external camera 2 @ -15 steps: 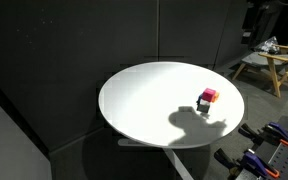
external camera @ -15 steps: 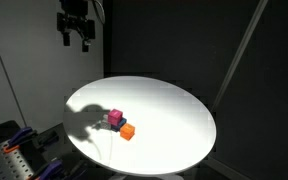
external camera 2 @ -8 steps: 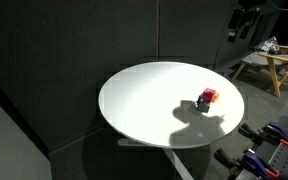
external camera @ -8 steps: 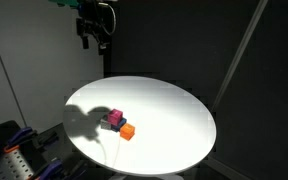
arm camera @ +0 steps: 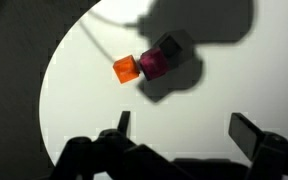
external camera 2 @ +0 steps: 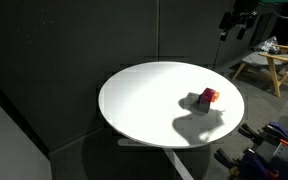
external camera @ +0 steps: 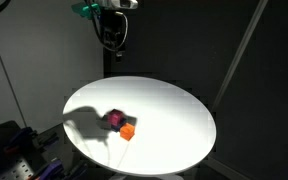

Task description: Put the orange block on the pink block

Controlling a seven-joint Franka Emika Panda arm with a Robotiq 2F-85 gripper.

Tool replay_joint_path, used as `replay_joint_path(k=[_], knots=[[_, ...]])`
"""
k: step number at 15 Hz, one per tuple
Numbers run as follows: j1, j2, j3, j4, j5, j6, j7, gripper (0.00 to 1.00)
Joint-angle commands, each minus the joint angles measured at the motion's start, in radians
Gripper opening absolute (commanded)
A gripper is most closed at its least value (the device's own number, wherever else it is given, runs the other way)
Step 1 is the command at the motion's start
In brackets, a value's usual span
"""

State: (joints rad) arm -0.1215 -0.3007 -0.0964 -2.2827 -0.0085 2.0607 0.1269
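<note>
The orange block [external camera: 128, 131] lies on the round white table [external camera: 174, 110], near the pink block [external camera: 114, 120]. In the wrist view the orange block [arm camera: 126, 69] sits left of the pink block [arm camera: 153, 64], with a dark blue block [arm camera: 169, 48] behind it in shadow. In an exterior view the blocks show as one small reddish cluster [external camera 2: 209, 97]. My gripper [external camera: 111, 38] hangs high above the table's far side, open and empty; it also shows in the wrist view [arm camera: 184, 125] and in an exterior view [external camera 2: 233, 22].
The table stands against dark walls. Blue clamps and tools [external camera: 24, 160] lie at the lower left. A wooden armchair [external camera 2: 269, 65] stands at the far right, and more clamps [external camera 2: 269, 145] sit below the table edge.
The gripper has moved sideways high above the table, toward its middle. Its shadow has slid over the blocks. The blocks have not moved.
</note>
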Motion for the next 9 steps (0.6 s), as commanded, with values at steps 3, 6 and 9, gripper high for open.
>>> replay_joint_path(k=[3,6,9], knots=[[-0.035,0.144,-0.013,0.108,0.020,0.012,0.157,1.00],[-0.042,0.217,-0.022,0.151,0.021,0.030,0.223,1.00],[-0.045,0.289,-0.034,0.194,0.024,0.052,0.278,1.00]])
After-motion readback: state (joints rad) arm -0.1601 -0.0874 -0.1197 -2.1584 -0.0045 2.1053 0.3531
